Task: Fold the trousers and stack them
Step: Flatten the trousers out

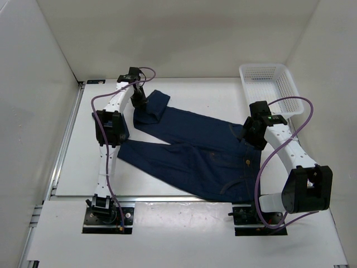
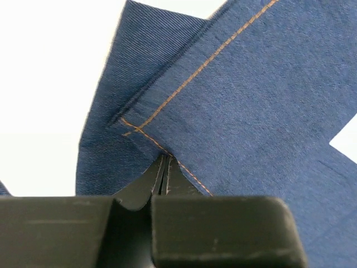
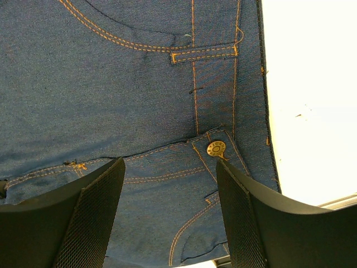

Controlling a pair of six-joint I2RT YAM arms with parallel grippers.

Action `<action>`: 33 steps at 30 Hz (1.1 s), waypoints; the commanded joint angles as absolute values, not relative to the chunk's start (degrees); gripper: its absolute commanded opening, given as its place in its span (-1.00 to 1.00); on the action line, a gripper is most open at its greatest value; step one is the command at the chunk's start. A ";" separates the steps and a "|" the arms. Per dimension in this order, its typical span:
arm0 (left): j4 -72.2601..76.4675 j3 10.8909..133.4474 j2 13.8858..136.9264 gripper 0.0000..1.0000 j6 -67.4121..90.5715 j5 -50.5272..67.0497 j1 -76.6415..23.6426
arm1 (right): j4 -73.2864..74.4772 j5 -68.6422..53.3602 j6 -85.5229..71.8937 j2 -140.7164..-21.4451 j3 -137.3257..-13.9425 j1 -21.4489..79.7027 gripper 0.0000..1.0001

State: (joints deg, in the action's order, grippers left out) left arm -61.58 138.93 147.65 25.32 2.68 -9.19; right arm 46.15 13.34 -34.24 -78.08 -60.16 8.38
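Near edge: both arm bases are bolted side by side, and the table (image 1: 78, 167) starts just beyond them. Trousers (image 1: 195, 153) lie across table centre, waist to the R-near side w/ its near corner reaching the table's near edge. Legs fan out to the L, one toward L-near, the other toward far-L. Open tabletop L of the legs and along the far edge; only a narrow strip btwn waist and R edge.

R gripper (image 3: 170, 167) hovers over the waistband, jaws apart, nothing btwn them. Brass button (image 3: 216, 148) sits just beside one finger, belt loop (image 3: 203, 53) further up. Waist edge runs alongside bare white table.

L gripper (image 2: 165, 163) is at the end of the far leg, jaws together, pinching the hem corner where the orange stitching turns. A second layer of cloth shows under the hem.

Surface: white, flat. White walls (image 1: 167, 33) close off the L, far and R sides.

Far-R corner: white mesh basket (image 1: 285, 84), apart from the trousers, just beyond the R gripper. Purple cable (image 1: 256, 187) loops beside the R arm.
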 commanded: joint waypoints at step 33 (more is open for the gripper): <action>-54.84 129.20 138.43 0.45 34.54 11.43 -12.83 | 46.14 12.48 -33.49 -78.31 -60.21 8.53 0.43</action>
State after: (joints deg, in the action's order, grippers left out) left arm -56.34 129.73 142.04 33.45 11.03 -12.38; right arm 46.15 13.04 -34.24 -78.17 -60.16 8.38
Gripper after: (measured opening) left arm 0.735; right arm 0.714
